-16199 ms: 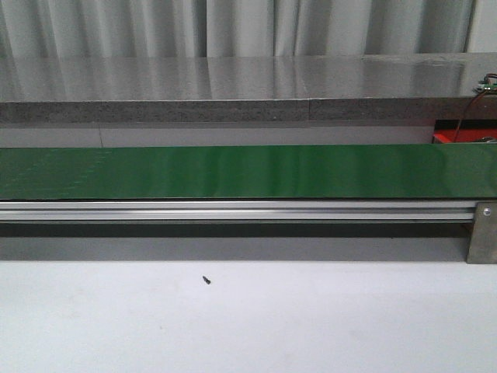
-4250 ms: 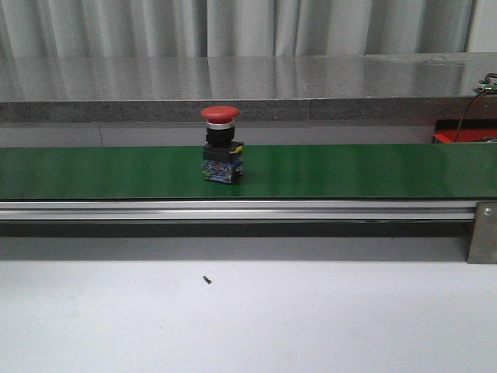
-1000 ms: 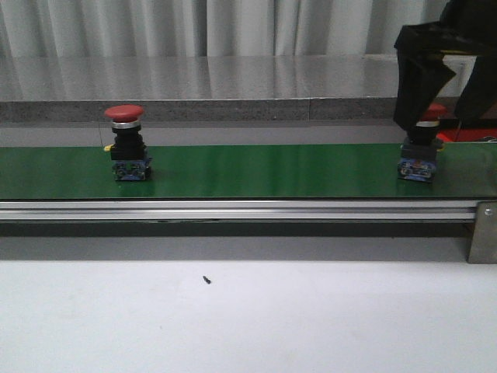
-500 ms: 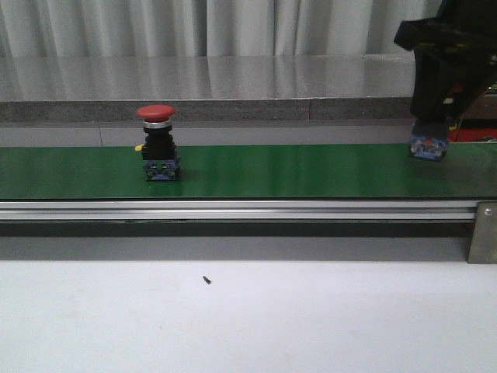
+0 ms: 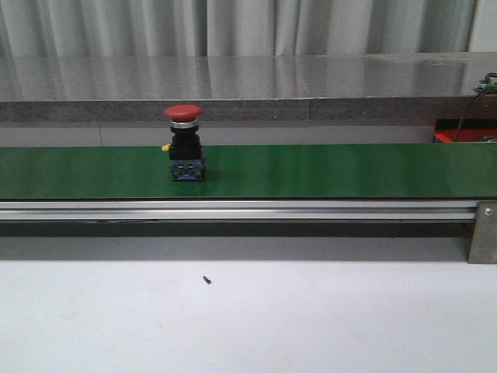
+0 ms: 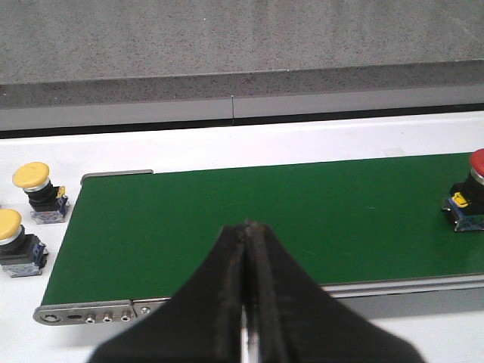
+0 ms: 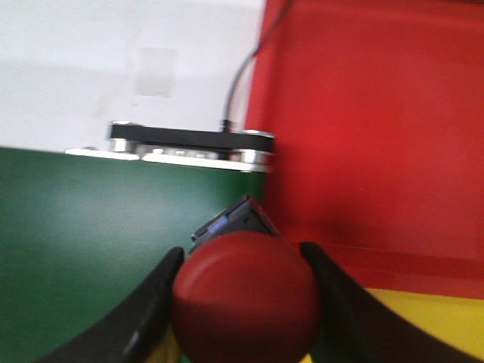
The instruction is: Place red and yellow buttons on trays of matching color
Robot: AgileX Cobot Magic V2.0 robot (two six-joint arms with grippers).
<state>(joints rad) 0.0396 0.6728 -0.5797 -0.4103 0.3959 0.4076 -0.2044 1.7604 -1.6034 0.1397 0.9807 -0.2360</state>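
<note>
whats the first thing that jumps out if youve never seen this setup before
A lone red button stands upright on the green belt, left of its middle in the front view. The right gripper is clamped on another red button above the belt's end, next to the red tray. Two yellow buttons wait on the table off the belt's other end, seen past the shut left gripper.

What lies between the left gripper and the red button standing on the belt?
Only bare green belt. In the left wrist view, nothing stands between the left gripper and the red button at the belt's far edge of the picture.
</note>
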